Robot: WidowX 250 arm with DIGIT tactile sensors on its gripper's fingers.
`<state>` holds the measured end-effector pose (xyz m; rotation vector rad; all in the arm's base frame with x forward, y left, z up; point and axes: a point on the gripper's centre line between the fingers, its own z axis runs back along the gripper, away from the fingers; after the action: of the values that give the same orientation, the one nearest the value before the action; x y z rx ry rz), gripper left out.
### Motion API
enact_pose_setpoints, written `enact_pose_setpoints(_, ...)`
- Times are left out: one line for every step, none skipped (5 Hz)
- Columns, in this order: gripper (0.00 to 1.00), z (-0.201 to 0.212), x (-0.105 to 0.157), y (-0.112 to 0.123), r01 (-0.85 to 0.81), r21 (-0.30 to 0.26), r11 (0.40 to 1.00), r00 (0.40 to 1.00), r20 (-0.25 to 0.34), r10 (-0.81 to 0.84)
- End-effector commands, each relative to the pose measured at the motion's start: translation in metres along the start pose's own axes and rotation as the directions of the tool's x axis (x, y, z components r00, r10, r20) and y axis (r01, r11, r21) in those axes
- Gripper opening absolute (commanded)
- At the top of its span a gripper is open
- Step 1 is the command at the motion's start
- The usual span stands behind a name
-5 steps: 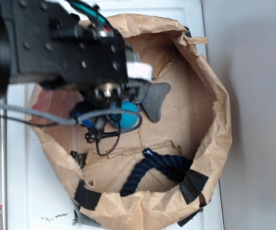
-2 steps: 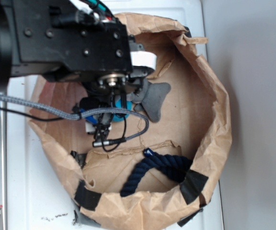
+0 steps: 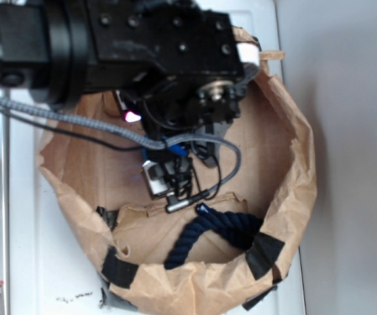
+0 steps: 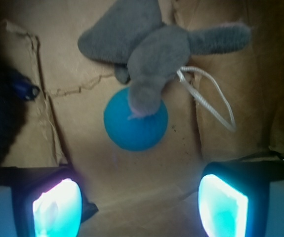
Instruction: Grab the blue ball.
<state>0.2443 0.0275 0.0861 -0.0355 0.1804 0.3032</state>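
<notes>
Brown paper lines everything you are working in: a bag (image 3: pixel 286 151) rolled down into a shallow basin, patched with black tape (image 3: pixel 265 252) at its rim. Your wrist view looks straight down at the ball (image 4: pixel 134 123), turquoise, resting on the paper floor near the middle of the frame. A grey plush (image 4: pixel 151 47) lies just above it there, one limb draped over the ball's upper edge and touching it, with a white cord (image 4: pixel 208 101) looping off to the right. Your gripper (image 4: pixel 139 207) is spread wide, its two glowing fingers (image 4: pixel 58 207) sitting at the bottom corners of that view with nothing between them; the ball lies above the gap, apart from both. A dark rope (image 4: pixel 6 116) shows dimly at the left edge. From the exterior view you see the black arm (image 3: pixel 142 46) reaching across the top of the bag and covering its middle, so the ball is hidden there. The navy rope (image 3: pixel 208 233) curls along the lower part of the bag floor.
</notes>
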Motion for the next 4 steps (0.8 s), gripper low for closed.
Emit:
enact_pose_setpoints(1.0,0.002,0.015,-0.007,-0.025,0.009,1.0,0.997,0.079,0.024)
enact_pose_setpoints(1.0,-0.006,0.025,-0.014,-0.048,0.024,0.999,0.995,0.094,0.045)
enact_pose_setpoints(1.0,-0.025,0.036,-0.016,-0.067,0.072,0.995,0.99,0.131,0.057)
enact_pose_setpoints(1.0,-0.035,0.037,-0.012,-0.067,0.091,0.994,0.988,0.145,0.053)
